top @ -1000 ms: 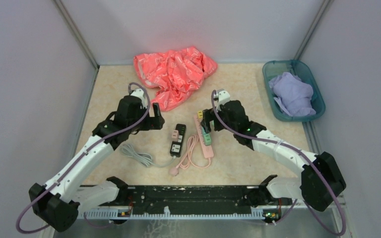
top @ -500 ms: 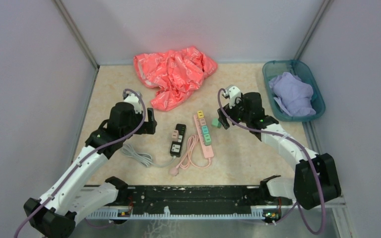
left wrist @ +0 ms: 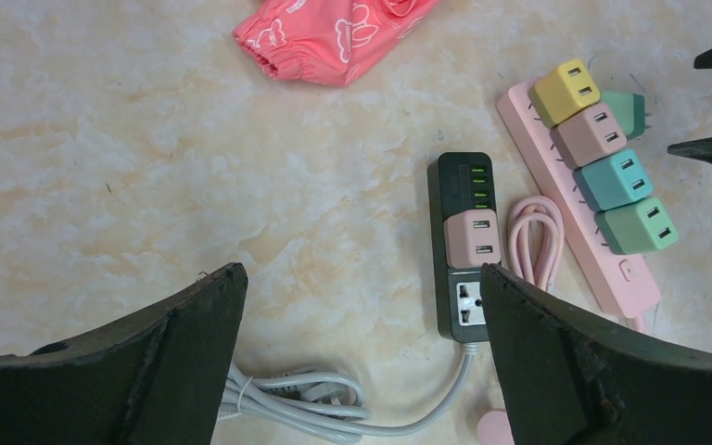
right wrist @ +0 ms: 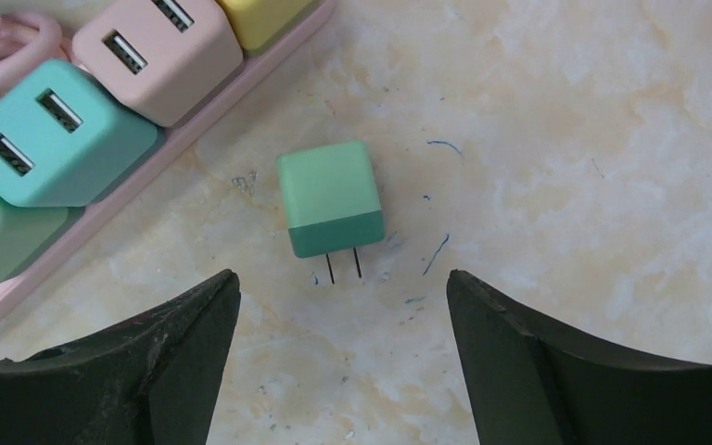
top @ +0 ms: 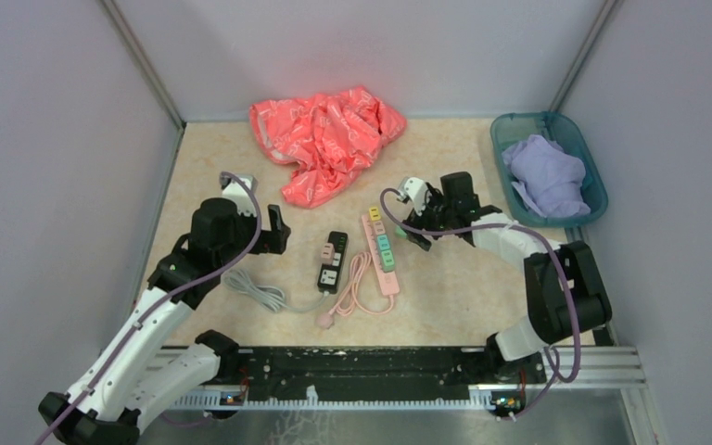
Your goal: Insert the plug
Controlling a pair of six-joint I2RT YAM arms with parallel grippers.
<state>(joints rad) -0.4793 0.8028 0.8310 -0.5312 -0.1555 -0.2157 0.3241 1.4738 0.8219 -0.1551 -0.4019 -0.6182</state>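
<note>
Beige marbled table (top: pixel 445 306). Pink power strip (top: pixel 389 278) at centre. Black power strip (top: pixel 331 262) just left, grey cable (top: pixel 258 291) beyond. Green plug (right wrist: pixel 331 198) loose just right. Pink cloth (top: pixel 326 141) behind. Teal basket (top: pixel 556 220) far right.

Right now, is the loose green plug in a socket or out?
Out. The plug lies on its side on the table beside the pink strip, prongs bare, under the open right gripper.
</note>
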